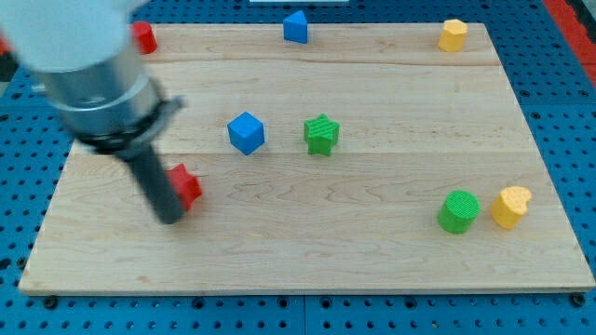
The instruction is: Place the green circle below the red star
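Blocks lie scattered over the wooden tabletop [307,251], and the two that matter sit far apart. The green circle [458,211] rests low on the view's right, just beside a yellow heart [511,206] that nearly touches its right side. The red star [186,186] lies low on the view's left, and my tip [170,220] stands right against its left lower edge, the dark rod partly covering it. No gripper exists on this rig, so I cannot speak of anything spread or pinched; the rod simply ends in the tip.

I judge the tip is on the wrong side of the board for the job: the green circle has to travel leftward across most of the tabletop to end beneath the red star. The lane along the view's bottom looks open, with bare wood between the two blocks and nothing standing in it. A blue cube [246,132] and a green star [321,134] sit higher, near the middle, clear of that lane. A red block [142,37], a blue block [295,27] and a yellow block [453,35] hug the top edge, out of the way.

Room below the red star is modest before the bottom edge, so the circle must stop short of it. Getting behind the circle means squeezing past the yellow heart.
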You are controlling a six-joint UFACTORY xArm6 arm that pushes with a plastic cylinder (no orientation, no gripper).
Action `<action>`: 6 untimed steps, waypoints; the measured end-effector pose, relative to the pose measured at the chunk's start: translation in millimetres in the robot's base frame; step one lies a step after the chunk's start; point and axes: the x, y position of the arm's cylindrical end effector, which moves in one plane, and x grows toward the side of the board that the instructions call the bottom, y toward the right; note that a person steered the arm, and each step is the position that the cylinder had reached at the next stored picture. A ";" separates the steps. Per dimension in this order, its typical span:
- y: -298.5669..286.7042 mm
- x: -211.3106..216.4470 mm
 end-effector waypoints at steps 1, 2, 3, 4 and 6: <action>69.1 -67.7; 166.3 -38.7; 280.3 -36.1; 332.3 -35.1; 264.6 -3.4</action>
